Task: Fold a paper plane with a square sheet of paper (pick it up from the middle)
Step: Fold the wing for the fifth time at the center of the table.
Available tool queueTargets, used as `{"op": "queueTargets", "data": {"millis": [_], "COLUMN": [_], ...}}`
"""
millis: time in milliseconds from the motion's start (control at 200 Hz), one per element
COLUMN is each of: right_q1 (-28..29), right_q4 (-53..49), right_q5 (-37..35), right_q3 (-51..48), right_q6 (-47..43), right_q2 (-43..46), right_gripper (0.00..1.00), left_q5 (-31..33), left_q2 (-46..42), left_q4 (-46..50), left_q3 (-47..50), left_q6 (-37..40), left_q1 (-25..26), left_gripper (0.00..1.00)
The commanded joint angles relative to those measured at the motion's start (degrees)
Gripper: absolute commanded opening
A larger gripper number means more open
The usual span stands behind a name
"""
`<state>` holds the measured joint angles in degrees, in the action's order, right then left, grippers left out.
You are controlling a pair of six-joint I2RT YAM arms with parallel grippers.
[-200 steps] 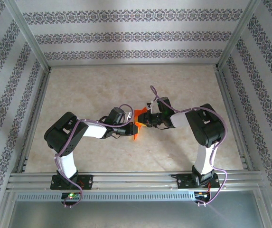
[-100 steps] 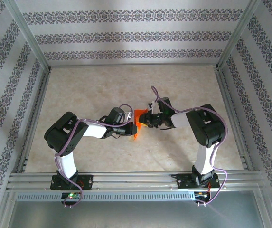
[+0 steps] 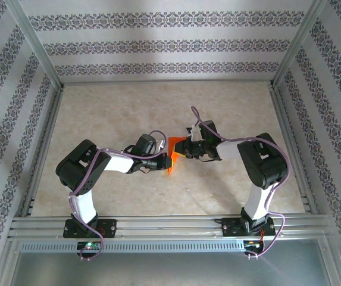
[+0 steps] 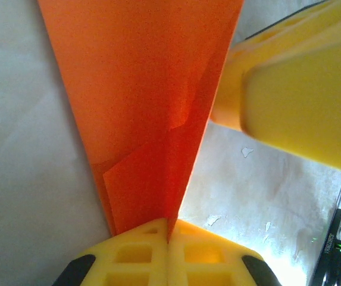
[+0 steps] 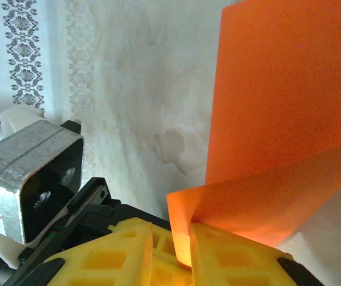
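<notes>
Square sheet of paper [image 3: 171, 159]: orange-red, partly folded, creased layers showing, held off table [image 3: 128, 107], above its middle.
Left gripper [image 4: 169, 235]: pinched fully shut on sheet's narrow end.
Right gripper [image 5: 171, 238]: nips curled fold, jaws part open.
Judgement: step looks like creasing in air. Needs firm pinch both sides, sheet taut, arms moving together, so thin paper neither tears nor slips.
Table: pale, marbled, matte.
Striped patterned walls [image 3: 158, 44] on three sides of table; aluminium rail [image 3: 158, 221] at table's near edge.

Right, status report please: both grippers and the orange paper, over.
Left gripper shut on orange paper. Right gripper only part shut on it. Paper creased, held between both. No obstruction seen.
</notes>
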<state>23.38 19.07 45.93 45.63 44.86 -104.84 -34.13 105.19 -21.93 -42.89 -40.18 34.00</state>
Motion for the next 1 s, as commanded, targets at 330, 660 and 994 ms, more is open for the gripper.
{"op": "queueTargets", "data": {"millis": [330, 660, 994], "right_q1": [0.95, 1.23, 1.58], "right_q4": [-2.59, -3.9, -6.54], "right_q5": [1.49, 1.22, 0.94], "right_q3": [3.08, 4.03, 5.52], "right_q6": [-3.11, -3.38, -4.12], "right_q2": [-4.12, -5.22, -6.95], "right_gripper": [0.23, 0.23, 0.23], "left_q5": [5.57, 5.47, 5.33], "left_q2": [4.13, 4.24, 4.4], "left_q4": [3.92, 3.94, 3.48], "left_q3": [1.32, 1.41, 1.84], "left_q6": [-0.33, -0.31, -0.43], "left_q1": [-1.12, -1.21, -1.3], "left_gripper": [0.07, 0.07, 0.1]}}
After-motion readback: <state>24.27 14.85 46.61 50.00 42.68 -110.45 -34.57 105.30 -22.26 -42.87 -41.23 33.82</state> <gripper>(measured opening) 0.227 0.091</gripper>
